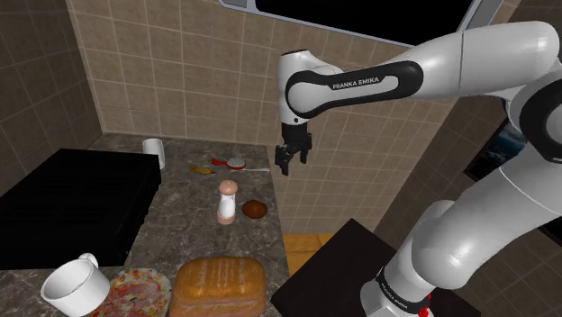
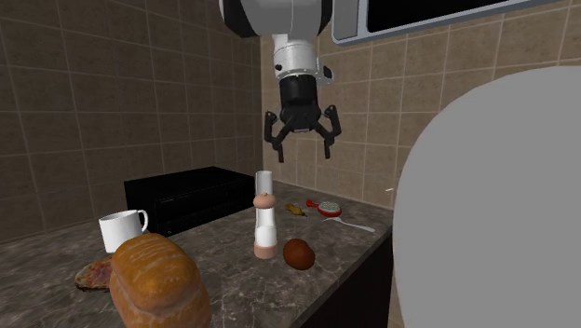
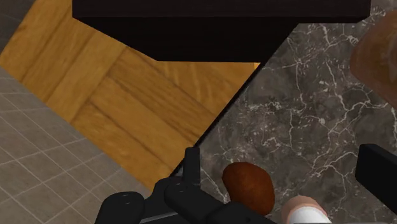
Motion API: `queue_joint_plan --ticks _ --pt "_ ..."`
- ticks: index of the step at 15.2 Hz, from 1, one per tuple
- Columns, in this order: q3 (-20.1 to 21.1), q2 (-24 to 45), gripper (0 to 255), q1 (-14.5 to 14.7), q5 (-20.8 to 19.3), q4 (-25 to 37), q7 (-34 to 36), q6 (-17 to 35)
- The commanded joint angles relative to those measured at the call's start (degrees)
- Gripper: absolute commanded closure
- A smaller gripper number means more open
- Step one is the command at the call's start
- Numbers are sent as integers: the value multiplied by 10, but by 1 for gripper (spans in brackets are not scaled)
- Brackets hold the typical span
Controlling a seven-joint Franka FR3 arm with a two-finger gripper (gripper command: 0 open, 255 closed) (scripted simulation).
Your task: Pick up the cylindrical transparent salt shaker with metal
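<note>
The salt shaker stands upright on the dark marble counter, a pale cylinder with a pinkish-brown cap and base. It is also in the second exterior view, and its top peeks in beside the fingers in the wrist view. My black gripper hangs open well above the counter, off to the shoulder view's right of the shaker and clear of it. The second exterior view has the gripper with jaws spread, nothing between them. In the wrist view the gripper looks down on the counter's edge.
A brown round lump lies close beside the shaker. Near the front sit a bread loaf, a white mug and a pizza. A black box fills one side. A white cup and small items stand by the tiled wall. Wooden floor lies past the edge.
</note>
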Motion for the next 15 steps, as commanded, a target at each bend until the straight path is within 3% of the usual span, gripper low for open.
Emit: queue_joint_plan --ticks 1,8,15 --pt "6 44 0 4 -2 27 8 17" --pt "25 196 0 20 -17 146 35 49" --pt "33 353 0 45 -40 304 57 47"
